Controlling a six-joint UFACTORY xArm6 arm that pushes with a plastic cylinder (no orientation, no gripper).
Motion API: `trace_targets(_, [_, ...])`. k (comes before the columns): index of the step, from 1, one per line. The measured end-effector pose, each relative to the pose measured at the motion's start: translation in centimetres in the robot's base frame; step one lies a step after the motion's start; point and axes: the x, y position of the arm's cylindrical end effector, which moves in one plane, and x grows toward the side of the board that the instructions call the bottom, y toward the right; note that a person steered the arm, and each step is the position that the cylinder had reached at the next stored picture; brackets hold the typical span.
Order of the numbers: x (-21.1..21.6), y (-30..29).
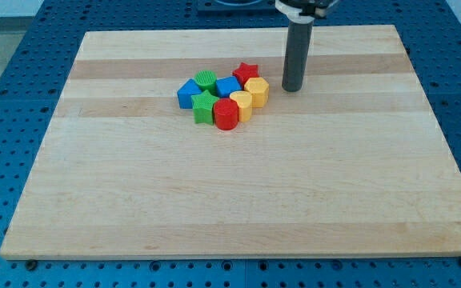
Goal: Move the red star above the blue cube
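Observation:
The red star [246, 73] sits at the upper right of a tight cluster of blocks on the wooden board [238, 192]. The blue cube [228, 86] lies just below and left of it, touching it. My tip [292, 88] stands on the board to the right of the cluster, a short gap right of the yellow block [257, 89] and lower right of the red star. It touches no block.
The cluster also holds a green cylinder [206, 79], a blue block [188, 94], a green star [205, 106], a red cylinder [226, 114] and a second yellow block [242, 104]. A blue pegboard [6, 80] surrounds the board.

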Motion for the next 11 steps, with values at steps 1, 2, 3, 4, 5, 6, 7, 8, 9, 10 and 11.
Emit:
trace_targets(1, [-2.1, -0.6])
trace_targets(2, [-2.5, -3.1])
trace_targets(3, [-2.5, -4.8])
trace_targets(4, [-2.5, -5.3])
trace_targets(5, [-2.5, -5.3])
trace_targets(6, [-2.6, -5.5])
trace_targets(7, [-3.8, -5.7])
trace_targets(8, [-3.8, -7.4])
trace_targets(9, [-3.8, -7.9])
trace_targets(10, [-3.8, -7.9])
trace_targets(11, [-3.8, -7.9])
